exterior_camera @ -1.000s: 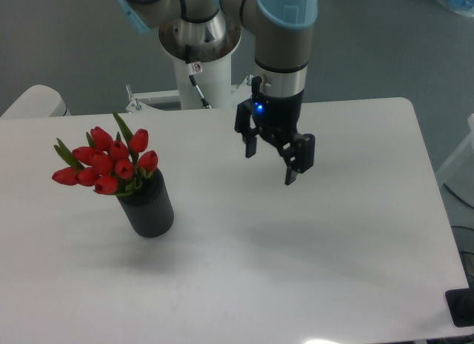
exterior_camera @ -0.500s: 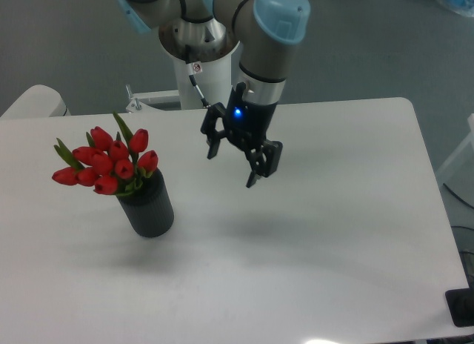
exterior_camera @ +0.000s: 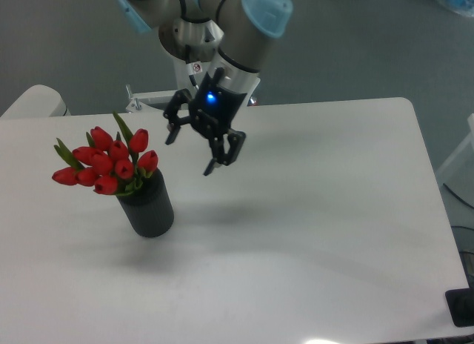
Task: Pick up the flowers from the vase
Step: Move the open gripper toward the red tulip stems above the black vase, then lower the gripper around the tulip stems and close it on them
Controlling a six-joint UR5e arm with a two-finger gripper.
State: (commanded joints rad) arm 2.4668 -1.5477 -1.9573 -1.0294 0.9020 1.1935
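The flowers (exterior_camera: 105, 160), a bunch of red tulip buds with green leaves, stand in the vase (exterior_camera: 149, 207), a dark ribbed cylinder on the left of the white table. My gripper (exterior_camera: 189, 155) hangs above the table to the right of the flowers, about a hand's width from the nearest bud. It is tilted, its two black fingers spread wide, and nothing lies between them. A blue light glows on its wrist.
The white table (exterior_camera: 311, 233) stretches right and forward of the vase. The robot's base column (exterior_camera: 198, 70) stands behind the table's far edge. A pale rounded object (exterior_camera: 33, 101) sits at the far left.
The gripper has travelled left across the table, from right of centre toward the flowers, tilting as it went. Its fingers stay spread. Flowers and vase have not moved.
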